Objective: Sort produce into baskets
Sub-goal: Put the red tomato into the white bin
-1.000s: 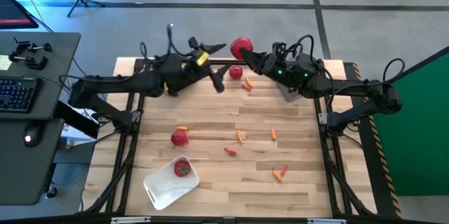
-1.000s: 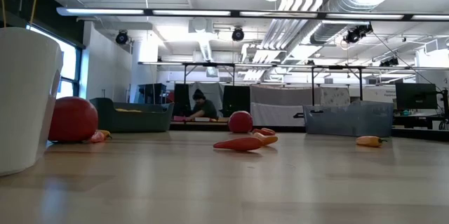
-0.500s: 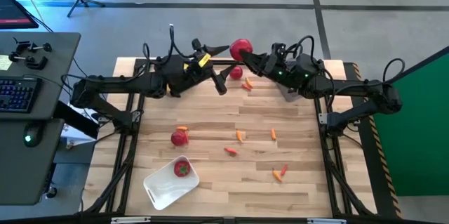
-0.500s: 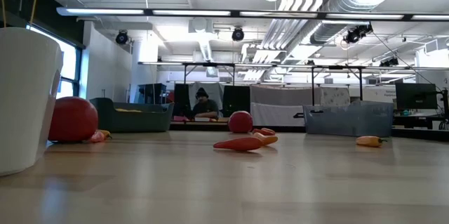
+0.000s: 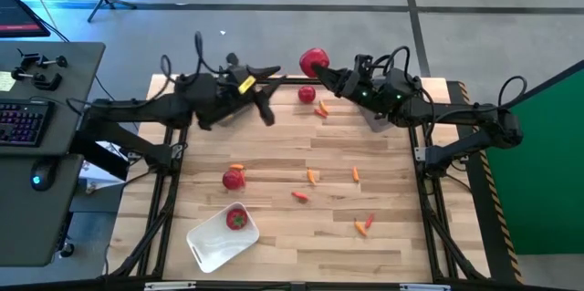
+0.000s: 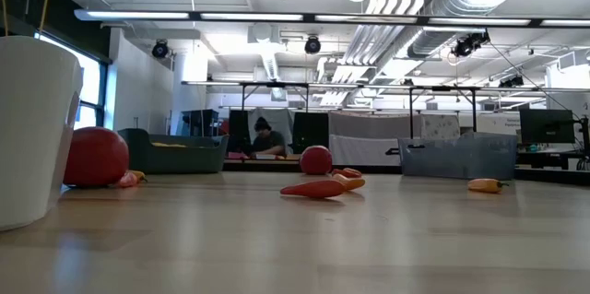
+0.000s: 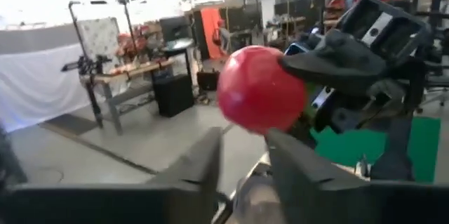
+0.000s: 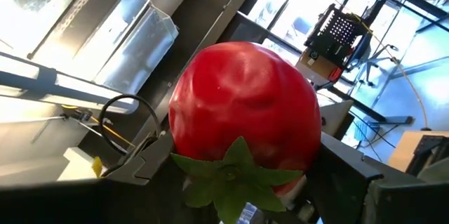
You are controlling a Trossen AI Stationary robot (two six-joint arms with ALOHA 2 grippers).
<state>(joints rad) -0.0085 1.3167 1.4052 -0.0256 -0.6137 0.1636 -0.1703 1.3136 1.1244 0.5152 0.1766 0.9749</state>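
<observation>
My right gripper (image 5: 321,70) is shut on a round red fruit (image 5: 314,59) with a green leaf top (image 8: 235,171), held high over the table's far edge. My left gripper (image 5: 273,96) is open and empty, just left of that fruit; its wrist view shows the fruit (image 7: 261,89) ahead of its fingers. A white basket (image 5: 208,244) at the near left holds a red fruit (image 5: 237,219). Two more red fruits (image 5: 234,179) (image 5: 307,94) and several orange peppers, among them one (image 5: 313,177), lie on the table. My right gripper pinches the red fruit between its two fingers, one finger (image 7: 337,59) on the fruit's side (image 7: 291,76). The fingers come from the table's right, pointing toward the left. The fruit is lifted clear of the table, its leaf top turned toward the wrist.
A blue-grey bin (image 6: 458,158) and a dark bin (image 6: 175,154) stand at the table's far side in the low view. A desk with a keyboard (image 5: 23,122) stands left of the table. A person (image 6: 267,142) sits in the room beyond.
My left gripper has drawn back toward the table's left edge, away from the red fruit. My right gripper has kept the fruit where it was.
</observation>
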